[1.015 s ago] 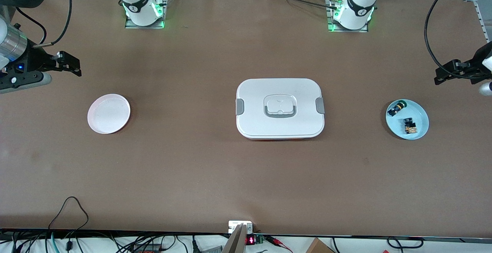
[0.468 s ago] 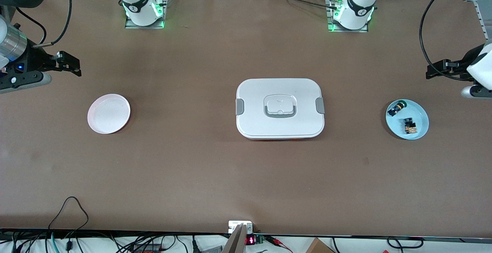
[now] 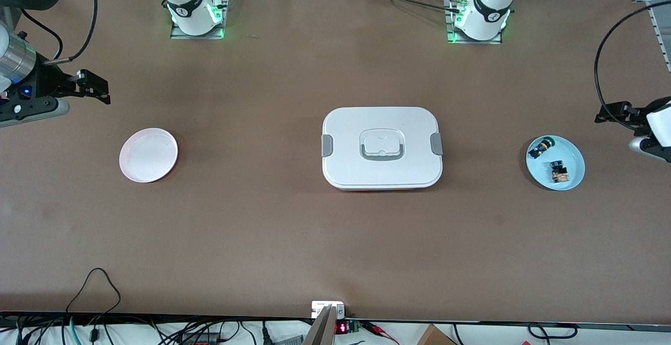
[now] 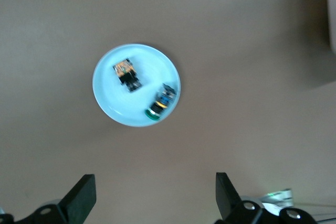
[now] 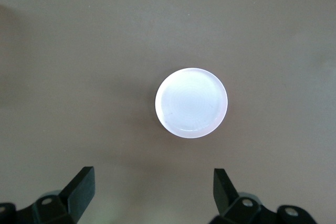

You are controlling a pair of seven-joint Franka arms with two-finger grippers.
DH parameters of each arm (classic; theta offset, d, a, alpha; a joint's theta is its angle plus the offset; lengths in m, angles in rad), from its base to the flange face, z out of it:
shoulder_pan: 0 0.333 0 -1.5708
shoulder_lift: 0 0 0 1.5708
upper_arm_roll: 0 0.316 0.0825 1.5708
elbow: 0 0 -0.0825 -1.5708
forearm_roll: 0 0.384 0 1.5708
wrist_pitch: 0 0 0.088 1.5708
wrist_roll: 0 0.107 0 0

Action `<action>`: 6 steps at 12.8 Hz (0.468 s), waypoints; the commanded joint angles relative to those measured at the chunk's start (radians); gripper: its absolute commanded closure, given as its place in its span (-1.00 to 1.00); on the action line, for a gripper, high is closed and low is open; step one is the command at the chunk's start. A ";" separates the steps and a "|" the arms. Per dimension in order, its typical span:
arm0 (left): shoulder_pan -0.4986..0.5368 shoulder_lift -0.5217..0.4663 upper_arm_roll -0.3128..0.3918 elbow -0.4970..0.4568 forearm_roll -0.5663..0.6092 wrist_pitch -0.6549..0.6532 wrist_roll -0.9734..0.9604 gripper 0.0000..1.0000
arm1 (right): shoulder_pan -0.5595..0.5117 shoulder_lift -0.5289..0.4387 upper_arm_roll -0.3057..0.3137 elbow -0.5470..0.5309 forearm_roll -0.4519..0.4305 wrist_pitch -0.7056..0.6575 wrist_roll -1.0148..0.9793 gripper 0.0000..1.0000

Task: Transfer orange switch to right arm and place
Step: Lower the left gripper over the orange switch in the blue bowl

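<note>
2 grippers hang open, holding nothing: left gripper (image 4: 152,198) above the brown table (image 3: 293,240) by the round blue plate (image 3: 574,152) bearing the tiny orange-faced black switch (image 3: 560,175); right gripper (image 5: 152,195) by the round white plate (image 3: 148,154).

Left gripper (image 4: 152,198) up at three o'clock over the table, fingers spread wide. Right gripper (image 5: 152,195) at nine o'clock, likewise agape, empty.

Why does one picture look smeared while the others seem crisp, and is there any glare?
Left wrist view: soft and smeared, the blue plate and orange switch fuzzy. Right wrist view: sharper, the pink plate glares almost white. Front view: even light, green glow at the arm bases.
</note>
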 commanded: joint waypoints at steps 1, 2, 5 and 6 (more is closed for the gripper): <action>0.043 -0.013 -0.004 -0.117 0.000 0.151 0.203 -1.00 | 0.000 0.005 0.001 0.019 -0.009 -0.013 0.012 -1.00; 0.059 -0.005 -0.004 -0.158 -0.001 0.220 0.295 -1.00 | 0.000 0.005 0.001 0.019 -0.009 -0.013 0.012 -1.00; 0.076 0.019 -0.011 -0.261 -0.001 0.395 0.507 -1.00 | 0.000 0.005 0.001 0.019 -0.009 -0.013 0.012 -1.00; 0.076 0.044 -0.011 -0.286 -0.004 0.452 0.575 -1.00 | 0.000 0.005 0.001 0.019 -0.009 -0.013 0.012 -1.00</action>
